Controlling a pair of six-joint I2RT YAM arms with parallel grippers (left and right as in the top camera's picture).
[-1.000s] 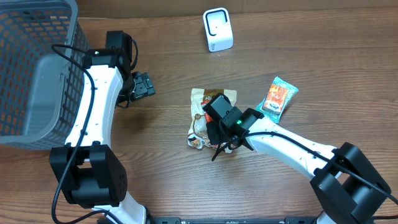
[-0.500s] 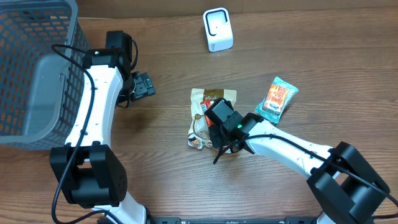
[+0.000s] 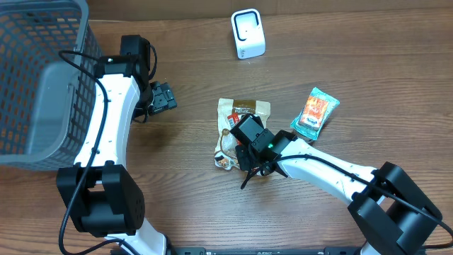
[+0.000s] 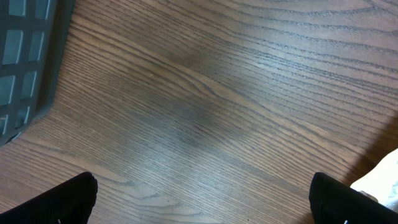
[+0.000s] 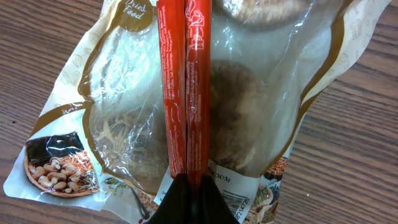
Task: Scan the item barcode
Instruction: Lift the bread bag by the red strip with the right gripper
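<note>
3 packets (image 3: 242, 108) (image 3: 316, 112), 1 scanner (image 3: 248, 33), 1 basket (image 3: 49, 106)

In the right wrist view, the right pincer (image 5: 185, 9) shows as a black shape at the bottom edge, gripping a red packet that runs off the top edge. The snack bag (image 5: 112, 124) beneath is cropped at the top. From overhead, the right arm (image 3: 318, 164) hides the bag's middle and the pincer itself. The grey basket (image 3: 42, 28) runs off the left and top edges. Print on the small packet (image 3: 316, 110) is too small to read. In the left wrist view, only the dark tips of the left pincer (image 4: 202, 202) show, cut off at the bottom corners, and a white shape (image 4: 382, 180) at the right edge is too cropped to identify.
</note>
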